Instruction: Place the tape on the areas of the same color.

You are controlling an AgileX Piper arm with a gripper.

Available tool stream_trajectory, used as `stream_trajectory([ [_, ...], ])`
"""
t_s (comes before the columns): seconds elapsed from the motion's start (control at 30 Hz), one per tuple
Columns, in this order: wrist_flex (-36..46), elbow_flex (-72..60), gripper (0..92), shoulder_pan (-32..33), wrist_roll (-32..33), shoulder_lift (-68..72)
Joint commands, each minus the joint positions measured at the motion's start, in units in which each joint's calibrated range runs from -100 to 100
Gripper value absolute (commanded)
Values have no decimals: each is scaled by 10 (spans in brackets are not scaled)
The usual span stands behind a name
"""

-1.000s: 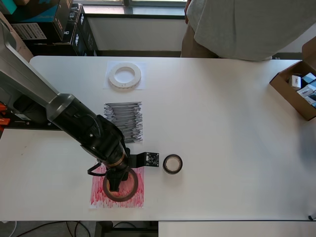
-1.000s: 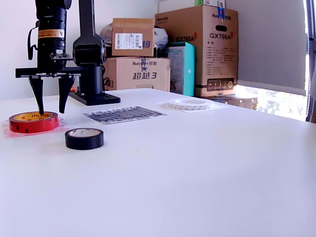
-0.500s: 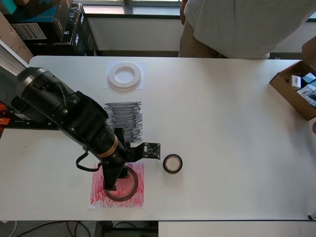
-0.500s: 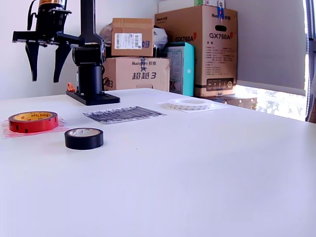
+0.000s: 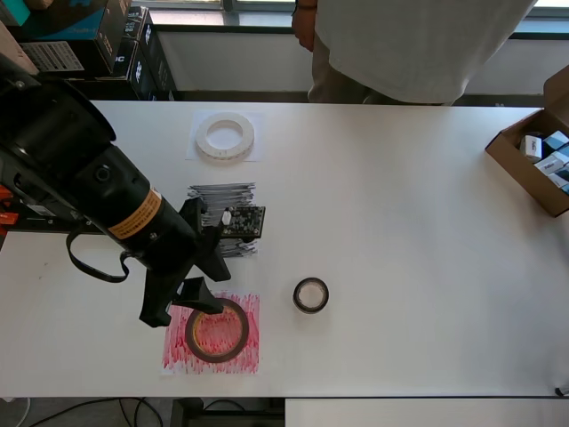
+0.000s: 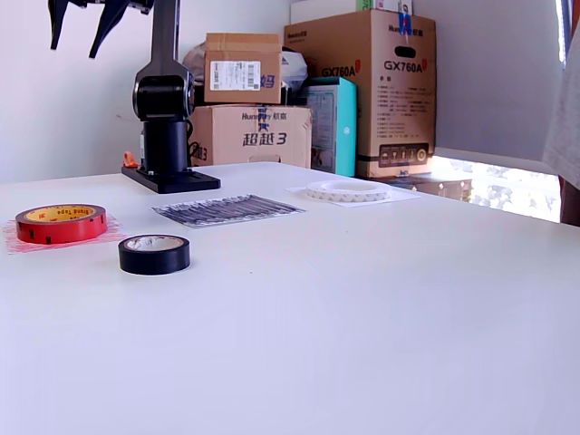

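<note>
The dark red tape (image 5: 216,330) (image 6: 61,223) lies flat on the scribbled red area (image 5: 244,356) (image 6: 14,243). A small black tape (image 5: 310,295) (image 6: 155,255) rests on bare table to the overhead view's right of it. Further back, the whitish tape (image 5: 203,138) (image 6: 347,195) sits on the plain white area (image 5: 253,156). Between them lies the black-grey area (image 5: 227,200) (image 6: 227,209), partly hidden by the arm. My gripper (image 5: 178,302) (image 6: 77,23) hangs high above the red tape, open and holding nothing.
An open cardboard box (image 5: 533,169) with small packets sits at the overhead view's right table edge. A person (image 5: 418,44) stands at the far edge. The arm's black base (image 6: 168,136) stands on the table, and stacked cartons (image 6: 362,82) stand behind it.
The gripper stood open around the red tape on the red area, then rose straight up, leaving the tape lying there. The other tapes have not moved.
</note>
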Motion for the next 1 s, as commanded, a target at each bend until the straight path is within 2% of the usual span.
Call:
stream_trajectory([
  [0.0, -7, -28, 516, -7, -6, -44],
  [0.3, -6, -38, 516, -7, -5, -113],
  [0.5, 35, -48, 516, 4, -3, -111],
  [0.63, 64, -58, 516, 36, 3, -102],
  [0.83, 140, -111, 516, 113, 82, -69],
  [0.97, 146, -122, 516, 154, 125, -9],
])
